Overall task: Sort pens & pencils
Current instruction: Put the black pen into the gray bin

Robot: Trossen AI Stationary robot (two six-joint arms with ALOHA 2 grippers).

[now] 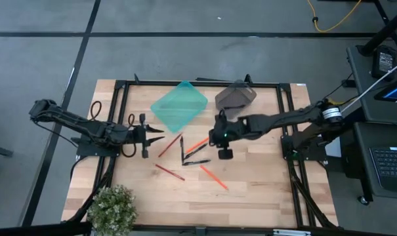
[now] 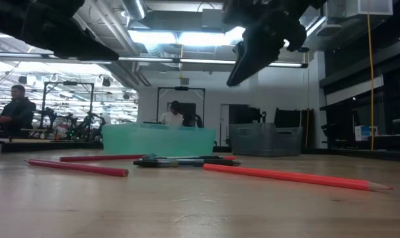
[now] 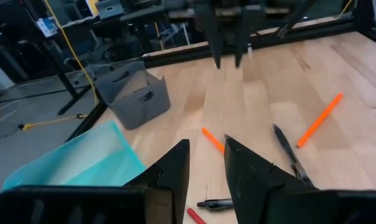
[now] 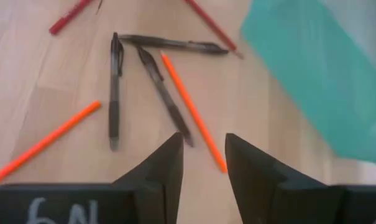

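Observation:
Three black pens lie flat on the wooden table, meeting in a loose cluster. An orange pencil lies beside them and a second orange pencil farther off. Two red pencils lie toward the left. My right gripper hovers open above the cluster, slanting down, with nothing between its fingers. My left gripper is open, nearly level, at the table's left, clear of the sticks.
A teal bin and a grey bin stand at the far side of the table. A potted plant sits at the near left corner. A black frame runs around the tabletop. People show in the room beyond.

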